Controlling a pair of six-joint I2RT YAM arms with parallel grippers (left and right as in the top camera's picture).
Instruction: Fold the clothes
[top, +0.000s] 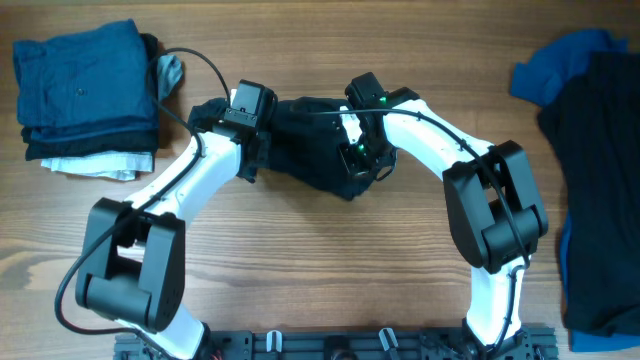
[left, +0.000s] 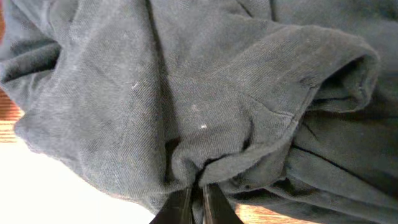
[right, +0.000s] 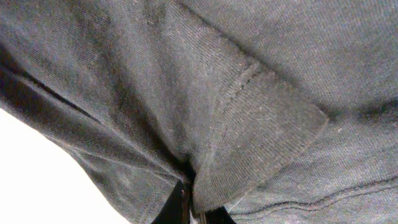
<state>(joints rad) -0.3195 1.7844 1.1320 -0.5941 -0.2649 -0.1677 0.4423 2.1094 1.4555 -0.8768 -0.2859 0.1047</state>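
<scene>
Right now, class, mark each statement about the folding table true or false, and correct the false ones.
1. The left gripper and the right gripper are both shut on the dark shirt. True.
2. The folded stack sits on the right side. False: it sits at the far left.
3. The dark shirt lies spread flat. False: it is bunched up between the two arms.
4. Unfolded garments lie at the right edge. True.
</scene>
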